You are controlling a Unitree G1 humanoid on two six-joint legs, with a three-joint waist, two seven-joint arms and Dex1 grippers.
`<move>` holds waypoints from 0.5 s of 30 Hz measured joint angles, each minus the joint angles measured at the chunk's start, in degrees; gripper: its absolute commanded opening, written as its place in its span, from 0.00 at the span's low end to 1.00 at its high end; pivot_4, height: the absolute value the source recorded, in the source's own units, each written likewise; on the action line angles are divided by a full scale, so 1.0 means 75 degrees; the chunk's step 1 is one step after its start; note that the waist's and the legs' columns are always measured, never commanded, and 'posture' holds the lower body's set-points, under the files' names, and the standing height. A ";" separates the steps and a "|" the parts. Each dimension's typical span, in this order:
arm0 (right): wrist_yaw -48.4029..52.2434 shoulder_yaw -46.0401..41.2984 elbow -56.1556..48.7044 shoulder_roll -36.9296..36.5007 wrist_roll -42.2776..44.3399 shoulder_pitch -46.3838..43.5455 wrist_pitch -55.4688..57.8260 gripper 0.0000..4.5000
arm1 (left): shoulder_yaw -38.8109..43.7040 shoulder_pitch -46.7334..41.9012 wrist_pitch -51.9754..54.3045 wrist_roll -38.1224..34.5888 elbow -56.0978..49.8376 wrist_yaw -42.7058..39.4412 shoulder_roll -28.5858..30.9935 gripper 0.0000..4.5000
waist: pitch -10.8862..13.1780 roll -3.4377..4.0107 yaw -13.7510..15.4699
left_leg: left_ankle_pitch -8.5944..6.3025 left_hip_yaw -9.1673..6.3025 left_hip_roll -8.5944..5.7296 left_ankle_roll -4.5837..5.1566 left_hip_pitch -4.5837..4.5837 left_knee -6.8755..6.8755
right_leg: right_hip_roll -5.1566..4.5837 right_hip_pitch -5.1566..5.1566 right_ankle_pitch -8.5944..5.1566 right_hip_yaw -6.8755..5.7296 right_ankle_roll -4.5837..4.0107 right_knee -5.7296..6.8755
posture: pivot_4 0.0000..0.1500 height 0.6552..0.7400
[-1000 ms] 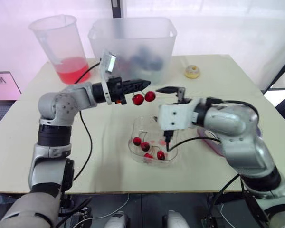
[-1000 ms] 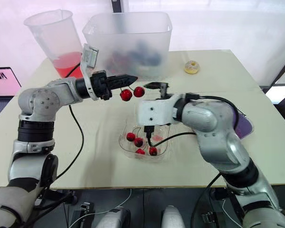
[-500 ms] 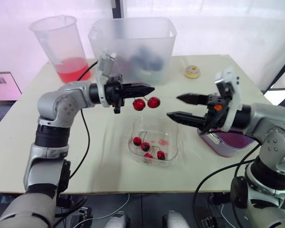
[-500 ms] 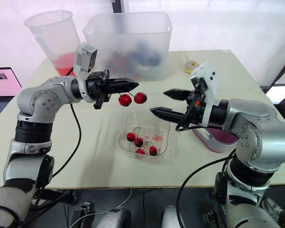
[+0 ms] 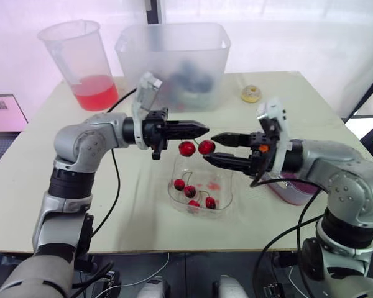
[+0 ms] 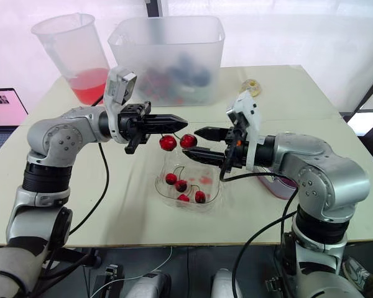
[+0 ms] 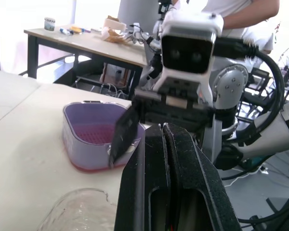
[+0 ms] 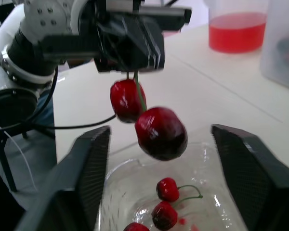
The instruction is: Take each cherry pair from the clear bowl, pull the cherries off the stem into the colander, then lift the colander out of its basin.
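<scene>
While my left gripper [image 5: 204, 130] clenched the stem [image 8: 137, 92] of the red cherry pair [image 5: 196, 148] above the clear shallow bowl [image 5: 227, 187], my right gripper [image 5: 209, 148] gaped around one cherry [image 8: 161, 133]; best, I judged: close squarely, pull toward the purple colander [image 5: 291, 188] at 3 o'clock.

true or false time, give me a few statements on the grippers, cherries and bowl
1. The left gripper is shut on a cherry pair. True.
2. The right gripper is shut. False: its fingers are open, one on either side of a hanging cherry.
3. The bowl is empty. False: several cherries lie in it.
4. The cherry pair hangs above the bowl. True.
5. The pitcher holds red liquid. True.
</scene>
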 measured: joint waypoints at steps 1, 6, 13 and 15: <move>-0.0113 0.0043 0.0046 0.0000 0.0133 0.0000 -0.0021 0.80 | 0.0000 0.0000 0.0004 -0.0019 -0.0006 0.0030 0.0000 0.00 | 0.0000 0.0000 -0.0001 | 0.0000 0.0000 0.0000 0.0000 0.0000 0.0000 | 0.0000 0.0000 0.0000 0.0000 0.0000 0.0000 | 1.00 1.00; -0.0489 0.0138 0.0091 -0.0067 0.0595 0.0007 -0.0107 0.80 | 0.0052 0.0000 0.0060 -0.0081 -0.0006 0.0111 0.0004 0.00 | 0.0000 0.0000 -0.0001 | 0.0000 -0.0001 0.0000 0.0000 0.0000 0.0000 | 0.0000 0.0000 0.0000 -0.0001 0.0000 -0.0001 | 1.00 1.00; -0.0990 0.0201 0.0282 -0.0159 0.1148 0.0051 -0.0388 0.55 | 0.0051 0.0082 0.0069 -0.0082 -0.0067 0.0108 0.0051 0.00 | 0.0000 0.0000 0.0000 | 0.0000 0.0000 0.0000 0.0000 0.0000 0.0000 | 0.0001 0.0001 0.0000 -0.0001 0.0000 -0.0001 | 1.00 1.00; -0.1082 0.0251 0.0301 -0.0198 0.1270 0.0051 -0.0452 0.55 | 0.0052 0.0081 0.0068 -0.0084 -0.0072 0.0109 0.0051 0.00 | 0.0000 0.0000 0.0001 | 0.0000 0.0000 0.0000 0.0000 0.0000 0.0000 | 0.0000 0.0001 0.0000 -0.0001 0.0000 -0.0001 | 1.00 1.00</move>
